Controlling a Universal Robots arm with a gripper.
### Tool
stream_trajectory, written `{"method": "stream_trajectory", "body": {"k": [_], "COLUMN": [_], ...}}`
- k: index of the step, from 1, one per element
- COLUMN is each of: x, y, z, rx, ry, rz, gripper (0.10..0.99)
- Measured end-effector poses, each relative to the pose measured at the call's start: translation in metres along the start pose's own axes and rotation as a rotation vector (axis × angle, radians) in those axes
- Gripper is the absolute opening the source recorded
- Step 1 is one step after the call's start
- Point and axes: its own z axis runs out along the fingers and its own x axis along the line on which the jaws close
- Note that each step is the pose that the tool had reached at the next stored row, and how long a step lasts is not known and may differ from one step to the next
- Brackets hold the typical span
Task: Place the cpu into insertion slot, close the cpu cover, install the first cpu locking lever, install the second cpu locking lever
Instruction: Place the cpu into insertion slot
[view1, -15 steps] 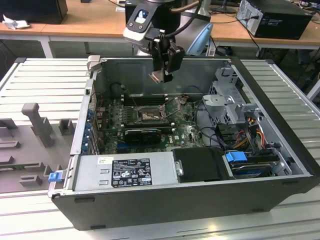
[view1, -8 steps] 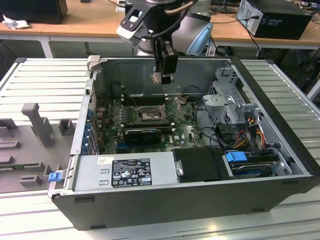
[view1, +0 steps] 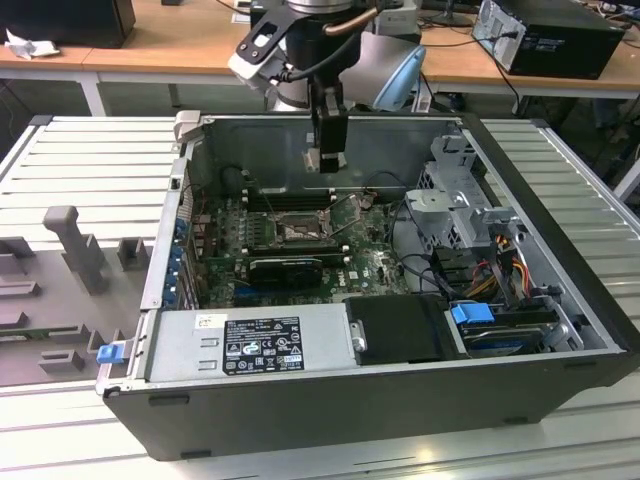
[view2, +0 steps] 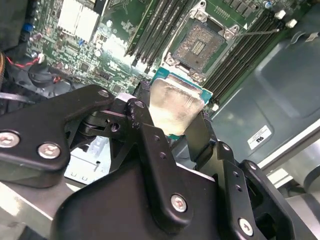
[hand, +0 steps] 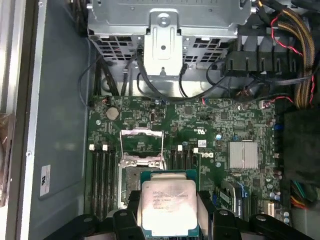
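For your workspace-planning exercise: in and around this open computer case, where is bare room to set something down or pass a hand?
Free: the ribbed table at the exterior view's right of the case. Crowded: cables by the drive cage, and around the cpu in the jaws.

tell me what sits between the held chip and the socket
Nothing: in the second wrist view only open air separates the chip from the socket.

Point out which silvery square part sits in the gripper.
The cpu, smooth-faced, clamped in the gripper; the finned heatsink sits on the board.
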Motion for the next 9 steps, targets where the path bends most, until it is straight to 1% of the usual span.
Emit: {"method": "stream_trajectory", "body": {"k": [2, 5, 6, 9], "x": [0.0000, 0.0000, 0.0000, 0.0002], "y": [-0.0001, -0.0002, -0.0005, -0.0027], "z": [0.0009, 0.0025, 0.0031, 0.0102], "rx": [0.000, 0.000, -0.001, -0.001], "ry": [-0.0054, -0.0095, -0.0103, -0.0105], "rz": [0.050, 0.087, 0.095, 0.098], "gripper": [0.529, 0.529, 0.529, 0.529]}}
